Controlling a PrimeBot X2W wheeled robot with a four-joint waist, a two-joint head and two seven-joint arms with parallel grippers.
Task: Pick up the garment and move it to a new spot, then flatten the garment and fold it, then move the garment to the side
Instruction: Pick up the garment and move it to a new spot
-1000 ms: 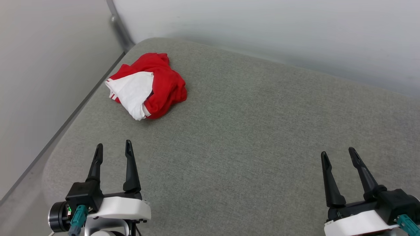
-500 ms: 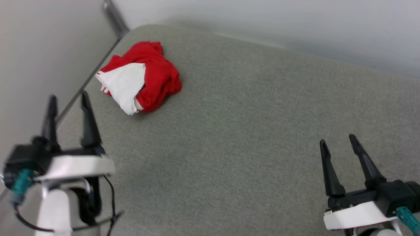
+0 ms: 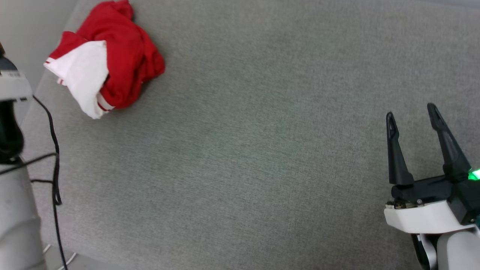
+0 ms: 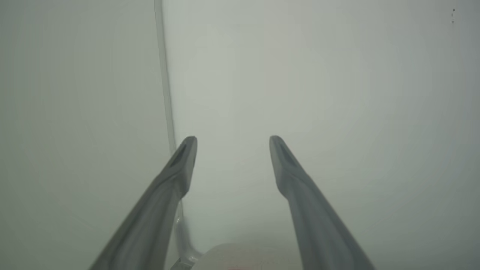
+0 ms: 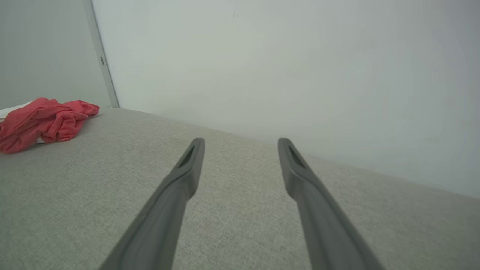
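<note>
Garment point(image 3: 123, 56) unmoved — left gripper point(image 4: 232, 140) raised.

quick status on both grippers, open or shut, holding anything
left gripper: open, nothing between its fingers.
right gripper: open, holding nothing; the garment lies well apart from it.

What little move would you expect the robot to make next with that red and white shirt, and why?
Probably lowering the left gripper toward the garment. The garment lies crumpled and untouched at the far left corner of the cushion, on that arm's side. The left gripper is open but aimed at the wall, while the open right gripper hovers far across it.
</note>
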